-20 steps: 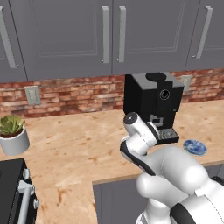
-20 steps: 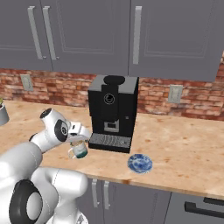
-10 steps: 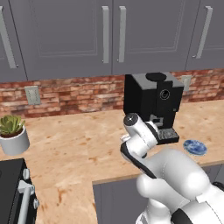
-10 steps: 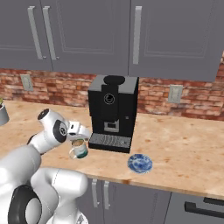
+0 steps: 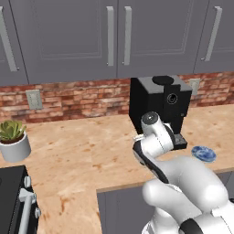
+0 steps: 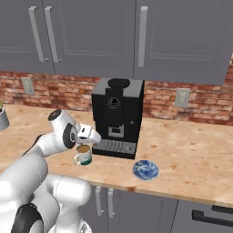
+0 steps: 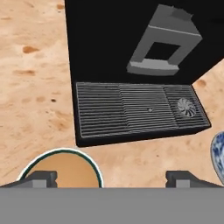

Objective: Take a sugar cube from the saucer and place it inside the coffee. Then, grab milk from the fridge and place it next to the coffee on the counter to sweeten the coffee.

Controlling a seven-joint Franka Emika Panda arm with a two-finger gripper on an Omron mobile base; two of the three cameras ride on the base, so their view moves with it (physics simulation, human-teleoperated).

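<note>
The mug (image 6: 83, 154) of brown coffee sits on the mottled tan counter (image 6: 191, 159) directly under the pincer (image 7: 111, 178), whose fingers are spread wide and empty. The hand view shows the black coffee machine's (image 6: 117, 116) ribbed drip tray (image 7: 138, 107) ahead; the patterned blue saucer (image 6: 145, 169) lies to the pincer's right.

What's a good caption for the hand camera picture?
Open gripper above brown coffee mug, beside black coffee machine's drip tray.
</note>
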